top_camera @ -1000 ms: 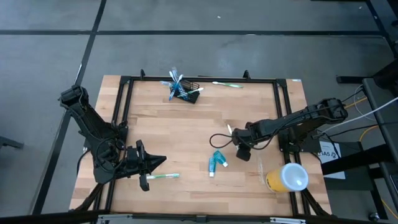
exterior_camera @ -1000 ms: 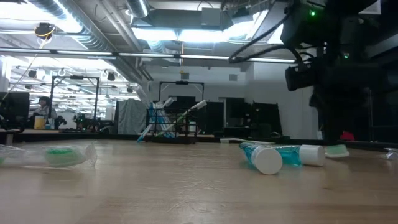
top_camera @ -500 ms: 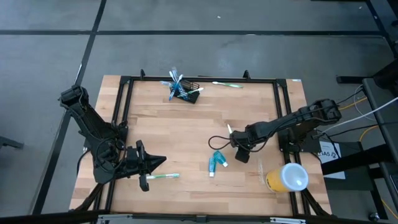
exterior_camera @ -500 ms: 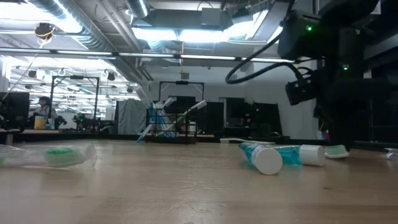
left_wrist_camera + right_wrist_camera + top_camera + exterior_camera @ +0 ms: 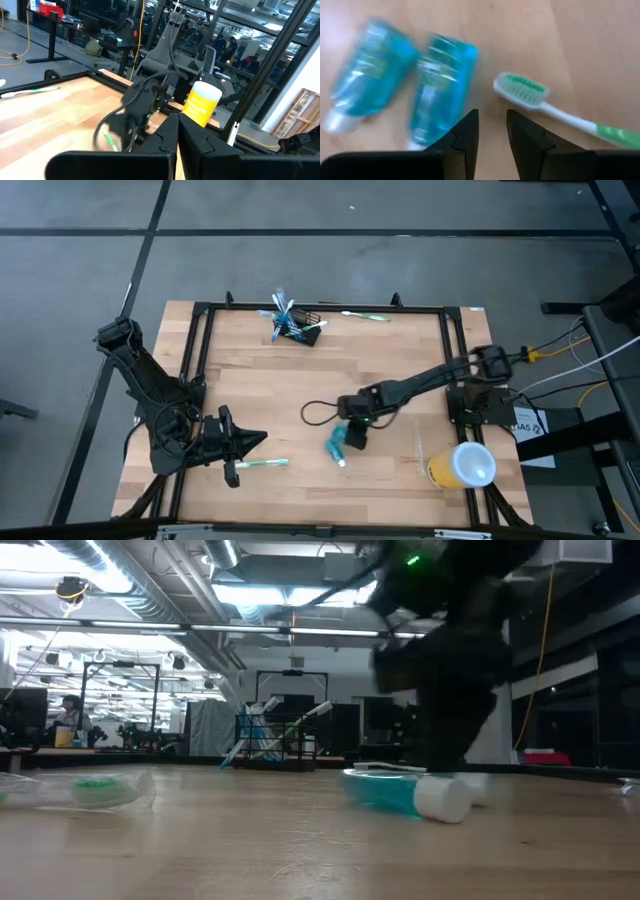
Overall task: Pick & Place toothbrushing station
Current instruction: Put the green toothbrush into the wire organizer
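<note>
Overhead and wrist views of a two-arm pick-and-place scene, read from left to right. The left gripper (image 5: 250, 438) is held high at the near left of the table (image 5: 260, 390), its jaws pressed together on nothing, parked as the waiting arm; a green-and-white toothbrush (image 5: 262, 464) lies just beside it, untouched. At the far edge, left of centre, stands the toothbrushing station (image 5: 296, 326), a low black wire-mesh holder with brushes already leaning out of it, since it is much shorter than they are; it is well apart from both grippers, so nothing is being delivered to it at this instant. A second toothbrush (image 5: 365, 315) lies flat just right of the station. In mid-table the right gripper (image 5: 352, 436), on its outstretched arm, hangs low over two blue toothpaste tubes (image 5: 400, 75) lying side by side, with a green-bristled toothbrush (image 5: 540, 102) just beside them; its jaws stand a little apart and hold nothing, which suggests an approach to a pick, though which item is the target cannot be told. At the near right a yellow cup (image 5: 458, 466) with a white lid stands upright, clear of the work
</note>
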`<state>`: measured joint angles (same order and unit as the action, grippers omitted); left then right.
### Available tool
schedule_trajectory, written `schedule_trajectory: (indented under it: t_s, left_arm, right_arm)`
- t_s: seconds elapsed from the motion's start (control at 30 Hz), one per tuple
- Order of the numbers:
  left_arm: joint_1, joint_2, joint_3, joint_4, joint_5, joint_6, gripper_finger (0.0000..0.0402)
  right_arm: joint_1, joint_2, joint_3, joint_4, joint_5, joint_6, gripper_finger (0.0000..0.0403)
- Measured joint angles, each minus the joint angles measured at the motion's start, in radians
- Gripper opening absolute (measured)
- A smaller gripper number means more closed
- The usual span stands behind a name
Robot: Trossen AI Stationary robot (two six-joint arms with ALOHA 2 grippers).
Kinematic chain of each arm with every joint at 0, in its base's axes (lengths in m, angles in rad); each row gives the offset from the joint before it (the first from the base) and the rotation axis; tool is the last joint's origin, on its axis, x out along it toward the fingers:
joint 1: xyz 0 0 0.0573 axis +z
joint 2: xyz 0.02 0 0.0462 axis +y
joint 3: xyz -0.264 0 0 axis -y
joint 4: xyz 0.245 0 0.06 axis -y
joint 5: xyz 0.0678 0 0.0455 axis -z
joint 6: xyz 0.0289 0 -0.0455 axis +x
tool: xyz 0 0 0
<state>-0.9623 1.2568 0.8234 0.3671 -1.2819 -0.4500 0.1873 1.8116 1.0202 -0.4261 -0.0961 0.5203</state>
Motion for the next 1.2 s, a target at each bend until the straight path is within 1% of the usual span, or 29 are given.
schedule_trajectory:
  t_s: [0.07, 0.13, 0.27, 0.33, 0.43, 0.57, 0.73, 0.87, 1.0, 1.2]
  left_arm:
    - [0.000, 0.000, 0.000, 0.003, 0.000, -0.001, 0.0002]
    - [0.000, 0.000, 0.000, 0.003, 0.000, -0.009, 0.0002]
    - [-0.007, 0.000, 0.000, 0.003, 0.000, -0.016, 0.0005]
    - [-0.007, 0.000, 0.000, 0.003, 0.000, -0.016, 0.0005]
    - [-0.007, 0.000, 0.000, 0.003, 0.000, -0.016, 0.0002]
    - [-0.007, 0.000, 0.000, -0.001, 0.000, -0.016, 0.0003]
    - [-0.013, -0.001, 0.000, -0.002, 0.000, -0.010, 0.0003]
    - [-0.014, -0.001, 0.000, -0.004, 0.000, 0.002, 0.0002]
    - [-0.013, -0.001, 0.000, -0.005, -0.004, 0.011, 0.0005]
    - [-0.013, -0.001, 0.000, -0.005, -0.008, 0.011, 0.0002]
  right_arm:
    - [-0.012, 0.054, 0.064, -0.038, -0.007, -0.030, 0.0104]
    - [-0.023, 0.082, 0.121, -0.032, 0.000, -0.058, 0.0104]
    - [-0.054, 0.086, 0.180, -0.057, 0.052, -0.105, 0.0104]
    - [-0.082, 0.074, 0.203, -0.110, 0.083, -0.139, 0.0104]
    - [-0.123, 0.061, 0.226, -0.183, 0.088, -0.206, 0.0104]
    - [-0.143, 0.019, 0.223, -0.266, 0.043, -0.335, 0.0104]
    - [-0.136, -0.020, 0.205, -0.392, -0.082, -0.537, 0.0104]
    - [-0.106, -0.026, 0.205, -0.477, -0.067, -0.700, 0.0104]
    - [-0.079, -0.026, 0.205, -0.458, -0.051, -0.800, 0.0104]
    - [-0.069, -0.026, 0.205, -0.361, -0.051, -0.821, 0.0104]
